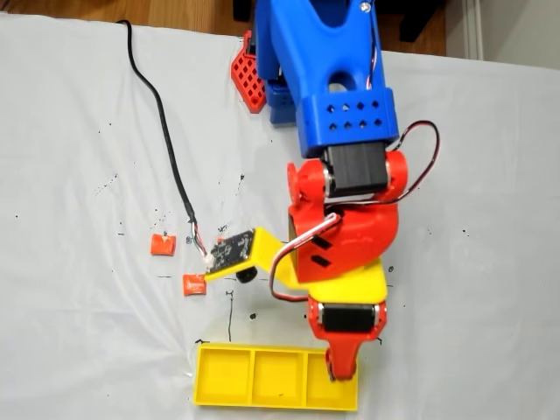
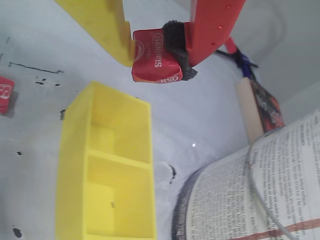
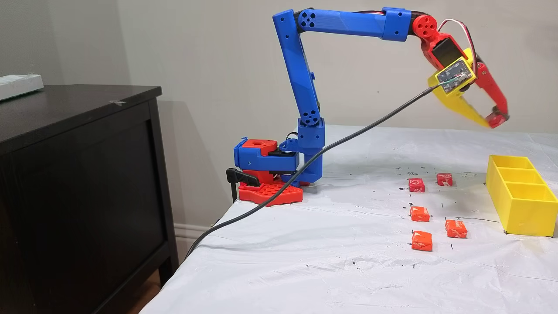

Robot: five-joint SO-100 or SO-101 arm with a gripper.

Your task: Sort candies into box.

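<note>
Between the yellow finger [image 2: 107, 30] and the red finger [image 2: 212, 27] of the gripper [image 2: 159, 56], one red wrapped candy [image 2: 154, 56] with white print, clamped from both sides, a dark pad pressed against its right face in the wrist view. Held in the air, well clear of the cloth, above and a little beyond the far end of the yellow three-compartment box [image 2: 75, 150]. Same gripper [image 3: 490, 122] high over the table in a fixed view from the side, up and slightly left of the box [image 3: 523, 216]. From above in a fixed view, gripper tip [image 1: 341, 372] over the rightmost compartment of the box [image 1: 210, 398]. All three compartments bare yellow inside as far as visible.

On the white marked cloth [image 3: 331, 261], five more candies in the side view: two [image 3: 416, 184] [image 3: 444, 179] farther back, three [image 3: 420, 213] [image 3: 456, 228] [image 3: 422, 240] nearer, all left of the box and apart from it. Beyond that, blue arm links [image 3: 301, 78], red base [image 3: 270, 192], black cable [image 3: 305, 168], a dark cabinet [image 3: 78, 174] left of the table. In the wrist view, an open printed book [image 2: 260, 195] at lower right.
</note>
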